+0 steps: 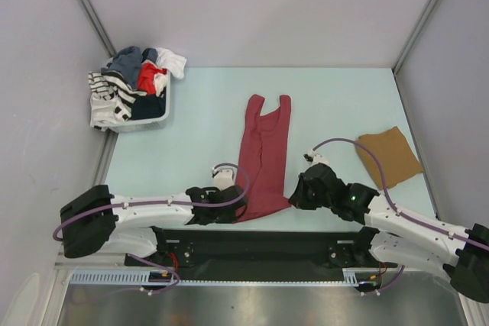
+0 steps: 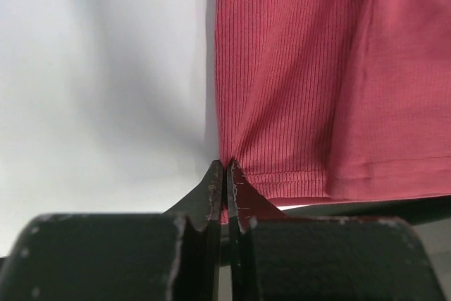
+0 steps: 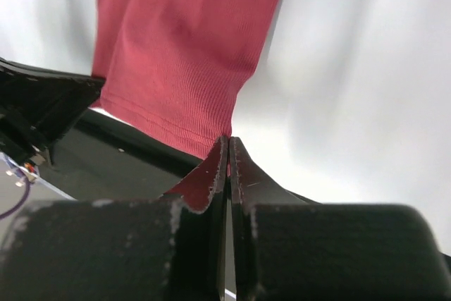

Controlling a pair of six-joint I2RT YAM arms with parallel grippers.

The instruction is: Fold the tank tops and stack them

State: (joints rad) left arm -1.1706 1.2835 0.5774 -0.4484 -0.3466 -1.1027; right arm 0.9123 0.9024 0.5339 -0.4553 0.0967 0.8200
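A dark maroon red tank top (image 1: 263,159) lies lengthwise on the pale table, folded narrow, straps at the far end and hem at the near edge. My left gripper (image 1: 231,192) is shut on the hem's left corner; the left wrist view shows ribbed red cloth (image 2: 296,89) pinched between the closed fingertips (image 2: 226,167). My right gripper (image 1: 293,198) is shut on the hem's right corner, where the red cloth (image 3: 183,54) runs into the closed jaw tips (image 3: 228,140). A tan-brown tank top (image 1: 389,156) lies folded on the table's right side.
A white basket (image 1: 153,116) of mixed clothes stands at the far left corner. The black base rail (image 1: 252,246) runs along the near table edge just below the hem. Grey walls close in both sides.
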